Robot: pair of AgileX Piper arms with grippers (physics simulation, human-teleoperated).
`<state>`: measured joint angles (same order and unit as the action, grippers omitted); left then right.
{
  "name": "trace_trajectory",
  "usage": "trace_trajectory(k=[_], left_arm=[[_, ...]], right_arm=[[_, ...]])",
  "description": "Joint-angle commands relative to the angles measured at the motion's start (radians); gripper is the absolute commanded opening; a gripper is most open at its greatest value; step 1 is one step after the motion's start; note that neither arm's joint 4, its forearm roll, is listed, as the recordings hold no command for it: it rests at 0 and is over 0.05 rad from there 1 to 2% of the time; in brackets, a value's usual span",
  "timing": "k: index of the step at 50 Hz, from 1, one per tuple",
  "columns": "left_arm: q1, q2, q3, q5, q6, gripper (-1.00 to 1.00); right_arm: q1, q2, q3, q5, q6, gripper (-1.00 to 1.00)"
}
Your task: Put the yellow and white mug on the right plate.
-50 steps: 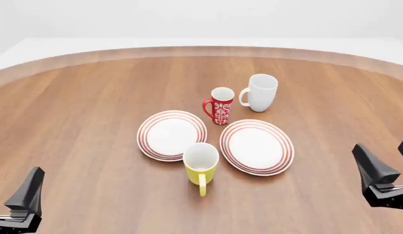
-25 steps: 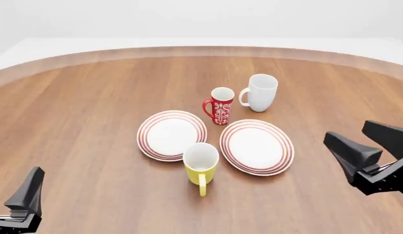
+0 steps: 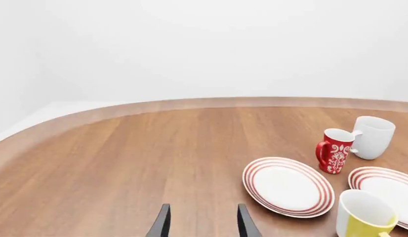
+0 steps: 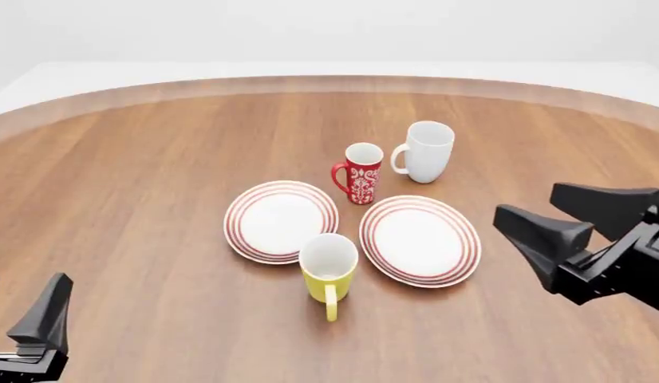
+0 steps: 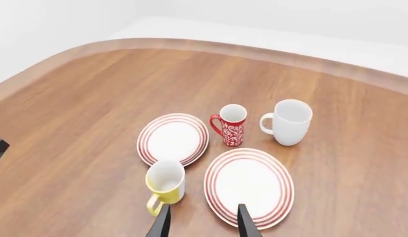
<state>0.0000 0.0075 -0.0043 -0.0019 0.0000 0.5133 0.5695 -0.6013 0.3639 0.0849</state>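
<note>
The yellow mug [image 4: 329,272] stands upright and empty on the table [image 4: 128,207], touching the near edge of the left plate [image 4: 281,220] and just beside the right plate [image 4: 420,240]. Both plates are bare; behind them the red mug [image 4: 360,173] and white mug [image 4: 427,151] stand upright, contents unseen. The right gripper [image 4: 537,215] hangs open and holding nothing, right of the right plate; the left gripper [image 3: 201,223], near the table's front-left edge, is also open.

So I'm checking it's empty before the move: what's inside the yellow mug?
The yellow and white mug shows only bare white inner wall; its bottom is hidden below the rim in every view.
</note>
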Motion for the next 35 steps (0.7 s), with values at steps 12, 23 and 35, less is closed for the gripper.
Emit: trace_trajectory(k=[12, 23, 35], left_arm=[[0.000, 0.000, 0.000, 0.000, 0.000, 1.00], [0.000, 0.000, 0.000, 0.000, 0.000, 1.00], [0.000, 0.000, 0.000, 0.000, 0.000, 1.00]], right_arm=[[0.032, 0.085, 0.038, -0.095, 0.042, 1.00], [0.022, 0.201, 0.117, -0.246, 0.080, 1.00], [0.054, 0.278, 0.114, -0.315, 0.098, 1.00]])
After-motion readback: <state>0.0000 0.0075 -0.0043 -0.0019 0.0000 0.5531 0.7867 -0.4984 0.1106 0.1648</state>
